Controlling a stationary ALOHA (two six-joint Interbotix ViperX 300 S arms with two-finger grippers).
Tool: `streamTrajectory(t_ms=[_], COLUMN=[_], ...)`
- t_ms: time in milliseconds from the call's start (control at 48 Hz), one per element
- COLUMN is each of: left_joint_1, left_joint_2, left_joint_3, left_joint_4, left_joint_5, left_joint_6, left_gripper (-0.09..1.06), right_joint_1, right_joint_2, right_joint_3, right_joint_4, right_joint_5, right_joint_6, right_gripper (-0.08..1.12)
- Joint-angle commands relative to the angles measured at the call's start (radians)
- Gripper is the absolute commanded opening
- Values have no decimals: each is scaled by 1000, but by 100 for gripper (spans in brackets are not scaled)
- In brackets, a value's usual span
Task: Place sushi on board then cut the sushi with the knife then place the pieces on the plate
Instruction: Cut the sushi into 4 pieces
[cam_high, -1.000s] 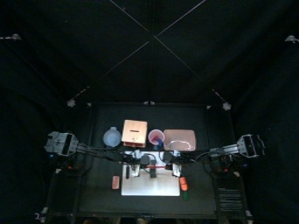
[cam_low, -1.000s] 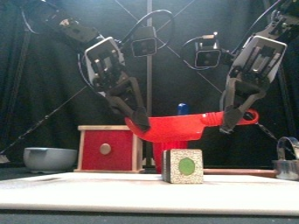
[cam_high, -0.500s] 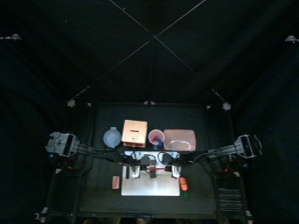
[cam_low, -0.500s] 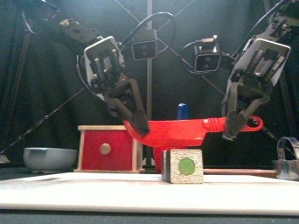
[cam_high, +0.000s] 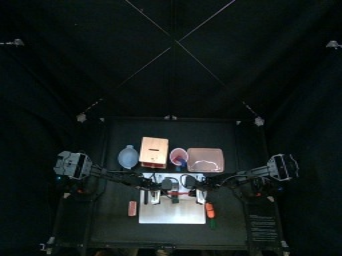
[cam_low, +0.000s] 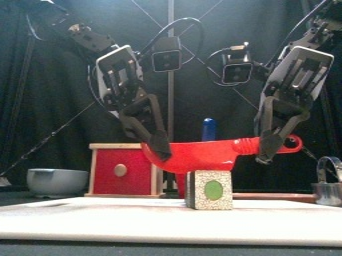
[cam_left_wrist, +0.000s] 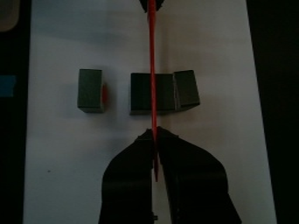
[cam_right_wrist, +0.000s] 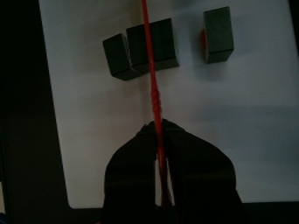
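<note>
The left hand (cam_low: 159, 152) and right hand (cam_low: 263, 150) stay clenched on the red knife (cam_low: 207, 153). It is now lower, just above the sushi (cam_low: 209, 188) beneath them on the white board (cam_low: 80, 218).

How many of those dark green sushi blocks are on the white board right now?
3. The lone block lies apart on the white board; the middle block and end block touch, below the red knife. The front view shows only one.
</note>
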Motion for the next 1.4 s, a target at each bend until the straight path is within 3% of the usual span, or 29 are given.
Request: streamTrajectory(t_ms=[21,417,708,833,1104,1396], left_joint_1=[-2,-2,-5,-9,-38,-38], left_joint_2=[-5,14,64,64,57,32], left_joint_3=[-25,-20,-20,-26,-26,-37], left_joint_4=[-2,-6,-75,-89,-101,-98], left_joint_5=[-5,-5,-5,-5,-5,-5], left_joint_6=[-2,-2,2,0,-2,3], left_gripper=[40,40,40,40,40,40], right_joint_1=[2,6,26,38,71,69], right_joint_2=[-12,35,92,103,103,60], right_joint_3=[-18,-18,-35,-40,-44,-48], right_joint_4=[2,18,26,28,67,60], right_joint_5=[-6,-5,0,3,17,60], right_joint_6=[3,3,3,5,5,3], right_gripper=[38,38,38,38,38,38])
